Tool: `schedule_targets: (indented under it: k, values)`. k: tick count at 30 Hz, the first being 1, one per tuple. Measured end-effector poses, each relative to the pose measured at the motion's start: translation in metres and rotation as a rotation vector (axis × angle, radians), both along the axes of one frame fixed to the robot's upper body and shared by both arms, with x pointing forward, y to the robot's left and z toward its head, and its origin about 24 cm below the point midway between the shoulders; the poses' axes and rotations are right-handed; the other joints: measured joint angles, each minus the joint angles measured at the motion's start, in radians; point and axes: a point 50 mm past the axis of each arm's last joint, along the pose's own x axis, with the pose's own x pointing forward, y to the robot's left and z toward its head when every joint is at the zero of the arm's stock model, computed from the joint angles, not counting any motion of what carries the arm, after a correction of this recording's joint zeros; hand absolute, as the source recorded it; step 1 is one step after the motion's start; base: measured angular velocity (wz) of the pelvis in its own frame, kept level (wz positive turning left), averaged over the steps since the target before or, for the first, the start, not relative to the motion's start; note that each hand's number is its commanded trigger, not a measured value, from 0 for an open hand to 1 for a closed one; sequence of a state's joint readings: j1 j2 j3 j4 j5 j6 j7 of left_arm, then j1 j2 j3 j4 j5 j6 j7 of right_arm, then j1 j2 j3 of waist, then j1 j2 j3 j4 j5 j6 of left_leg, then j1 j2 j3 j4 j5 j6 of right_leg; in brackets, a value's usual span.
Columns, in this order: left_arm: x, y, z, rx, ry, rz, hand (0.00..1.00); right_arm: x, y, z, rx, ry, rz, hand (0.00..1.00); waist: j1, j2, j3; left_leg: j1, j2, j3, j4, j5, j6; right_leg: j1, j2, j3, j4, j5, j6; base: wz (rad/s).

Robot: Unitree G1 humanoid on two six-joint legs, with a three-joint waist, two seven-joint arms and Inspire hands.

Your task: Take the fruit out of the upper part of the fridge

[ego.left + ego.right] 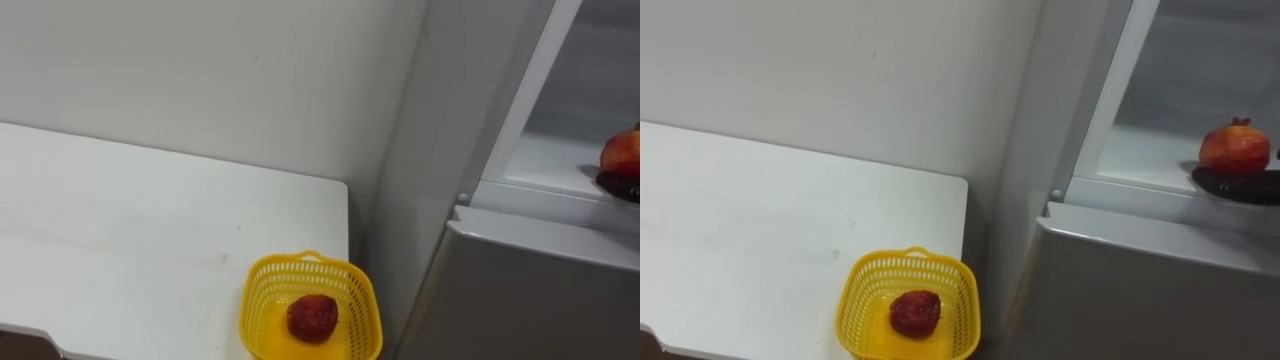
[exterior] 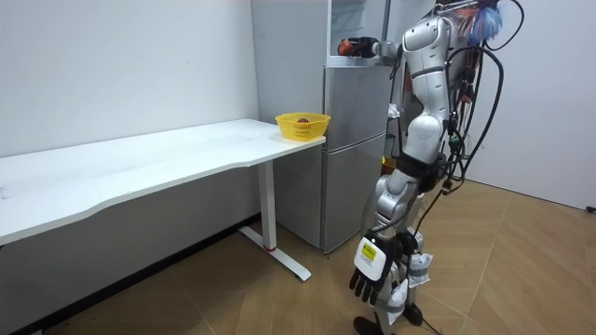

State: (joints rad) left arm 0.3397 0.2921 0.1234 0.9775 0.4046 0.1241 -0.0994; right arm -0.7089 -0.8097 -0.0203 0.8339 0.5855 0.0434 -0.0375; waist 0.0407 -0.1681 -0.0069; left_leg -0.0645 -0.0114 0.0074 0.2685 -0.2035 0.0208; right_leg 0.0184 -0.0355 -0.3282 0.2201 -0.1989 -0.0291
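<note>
- Your right hand (image 1: 1238, 186): its dark fingers lie along the front edge of the upper fridge shelf (image 1: 1140, 150); whether they curl, you cannot tell.
- The pomegranate (image 1: 1234, 148) stands crown-up just above and behind them, seemingly touching.
- Your left hand (image 2: 377, 272) hangs slack-fingered, well apart.

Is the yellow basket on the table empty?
No, a red fruit lies inside the yellow basket at the corner of the table.
</note>
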Motion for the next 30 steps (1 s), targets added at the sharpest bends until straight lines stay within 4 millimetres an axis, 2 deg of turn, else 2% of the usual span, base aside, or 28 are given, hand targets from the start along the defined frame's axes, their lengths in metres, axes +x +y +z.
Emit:
schedule_targets:
  k: [4,16,30]
  values:
    - [-0.0018,-0.0003,-0.0004,-0.002,0.008,0.002,0.0,0.0009,0.0011,0.0014,-0.001,-0.003,0.015,0.0,-0.002,-0.006,-0.0001,-0.009,0.002,-0.001,0.004,0.001,-0.002,-0.004,0.0,-0.005,-0.004,0.0,-0.002,0.01]
    - [-0.0036,-0.001,-0.001,-0.004,0.018,-0.001,0.0,0.0047,0.0053,0.0058,-0.03,0.008,0.056,0.0,0.008,-0.002,0.0027,-0.015,0.014,0.009,0.005,0.003,-0.006,-0.013,0.001,-0.006,-0.003,0.004,-0.01,-0.01]
    - [-0.0036,-0.001,-0.001,-0.004,0.018,-0.001,0.0,0.0047,0.0044,0.0056,-0.028,0.013,0.069,0.0,0.02,-0.001,0.0039,-0.016,0.016,0.014,0.005,0.005,-0.011,-0.01,0.005,-0.009,-0.014,0.007,-0.016,0.0]
